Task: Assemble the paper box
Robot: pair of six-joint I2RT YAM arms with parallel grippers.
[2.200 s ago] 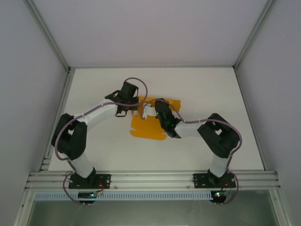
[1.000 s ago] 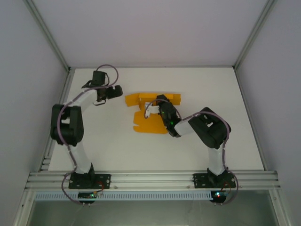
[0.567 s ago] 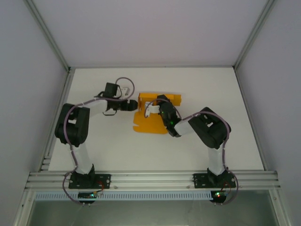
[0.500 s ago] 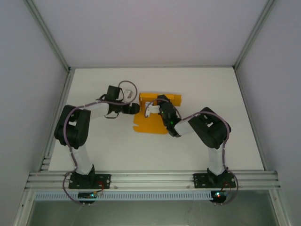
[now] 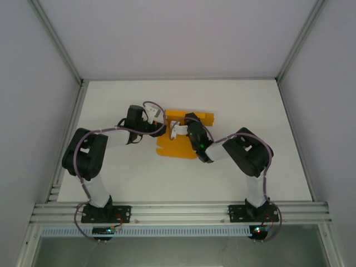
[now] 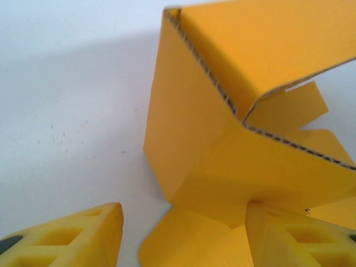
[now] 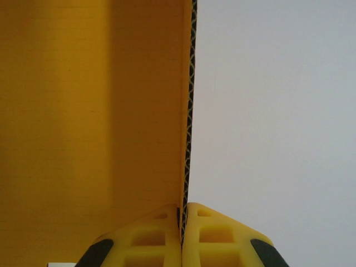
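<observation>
The paper box (image 5: 177,148) is orange-yellow card lying at mid table, partly folded, with walls raised along its far side. In the left wrist view a raised corner of the box (image 6: 222,139) shows its corrugated edges. A flat rounded flap lies under it. My left gripper (image 5: 162,124) is at the box's left end. It (image 6: 183,239) stands open, its fingers on either side of the lower corner and flap. My right gripper (image 5: 179,128) reaches in from the right. It (image 7: 183,233) is shut on the edge of an upright card wall (image 7: 100,111).
The white table (image 5: 111,167) is walled by grey panels, with a metal rail (image 5: 178,211) along the near edge. Bare table lies left of the box (image 6: 67,111) and beyond the held wall (image 7: 278,111).
My left arm has swung in from the back left to the box's left end, and its jaws have opened. The right gripper has kept its hold without moving.
</observation>
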